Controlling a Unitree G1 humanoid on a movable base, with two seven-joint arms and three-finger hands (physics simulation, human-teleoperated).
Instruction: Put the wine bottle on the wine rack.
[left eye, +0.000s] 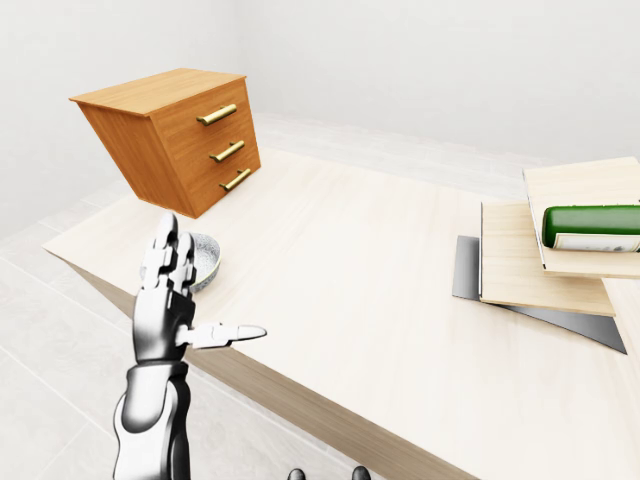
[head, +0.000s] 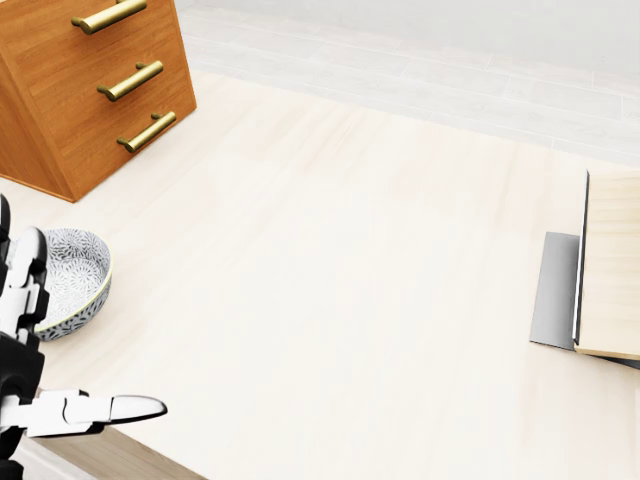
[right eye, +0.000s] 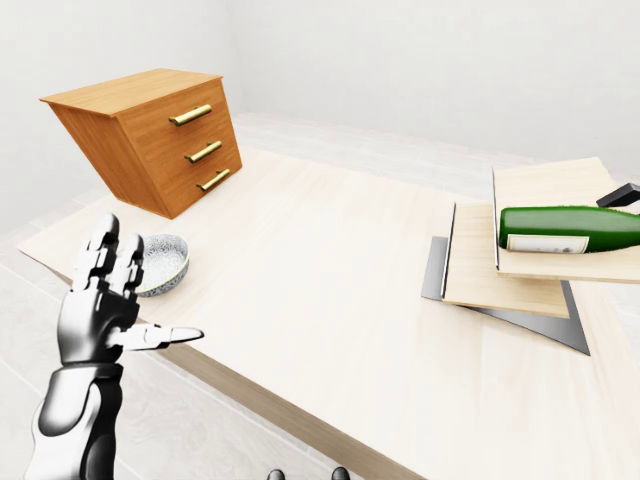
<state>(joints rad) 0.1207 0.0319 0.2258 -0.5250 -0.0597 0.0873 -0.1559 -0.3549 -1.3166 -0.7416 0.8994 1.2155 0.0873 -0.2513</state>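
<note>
Lying on its side, the green wine bottle (right eye: 570, 229) rests on the upper tier of a stepped pale-wood wine rack (right eye: 500, 270) at the right of the right-eye view, on a light wooden counter (right eye: 320, 260). The robot's left hand (right eye: 105, 300) is raised at lower left, released, fingers upright and thumb out, just beside a patterned bowl (right eye: 165, 262). A three-drawer wooden chest (right eye: 150, 140) stands at upper left. The right hand is mostly out of view.
</note>
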